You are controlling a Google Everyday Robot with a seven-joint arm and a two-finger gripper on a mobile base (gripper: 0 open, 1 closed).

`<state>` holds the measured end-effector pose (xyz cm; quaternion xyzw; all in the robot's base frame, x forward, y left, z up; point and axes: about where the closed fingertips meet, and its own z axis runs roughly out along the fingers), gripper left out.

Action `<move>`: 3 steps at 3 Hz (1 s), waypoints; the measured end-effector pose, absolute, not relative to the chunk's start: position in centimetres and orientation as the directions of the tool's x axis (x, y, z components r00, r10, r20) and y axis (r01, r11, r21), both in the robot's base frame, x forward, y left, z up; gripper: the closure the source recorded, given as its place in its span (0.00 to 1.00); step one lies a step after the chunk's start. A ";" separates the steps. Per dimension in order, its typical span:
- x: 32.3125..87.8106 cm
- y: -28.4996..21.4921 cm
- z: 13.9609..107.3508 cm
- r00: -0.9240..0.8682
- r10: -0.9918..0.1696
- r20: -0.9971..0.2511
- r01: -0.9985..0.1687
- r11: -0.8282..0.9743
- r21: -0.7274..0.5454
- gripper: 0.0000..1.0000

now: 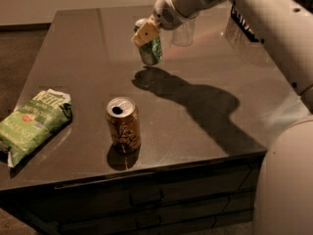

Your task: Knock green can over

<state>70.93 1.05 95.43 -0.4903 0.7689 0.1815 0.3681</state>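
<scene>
1. Green can (pixel 151 52) isn't knocked over yet imo. It's held tilted above the far side of the table (pixel 73 58), behind the chip bag (pixel 34 124) and the brown can (pixel 123 126).
2. It looks small and shiny green, with a silvery top.
3. Gripper (pixel 145 34) is pressed against its top. Can't tell if it's open or closed.

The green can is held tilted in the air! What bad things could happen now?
The green can hangs tilted in the gripper; it might slip free and settle upright instead of falling. Once down, it could roll over the smooth table and off an edge, or bump the open brown can.
</scene>
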 end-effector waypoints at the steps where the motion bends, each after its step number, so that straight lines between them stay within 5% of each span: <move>1: 68.8 -2.7 95.3 -0.278 -0.750 -0.600 -0.896 0.427 -0.119 1.00; 2: 66.5 -6.4 93.5 -0.306 -0.852 -0.425 -0.916 0.386 -0.113 1.00; 3: 64.4 -9.4 91.5 -0.308 -0.913 -0.268 -0.939 0.338 -0.071 0.82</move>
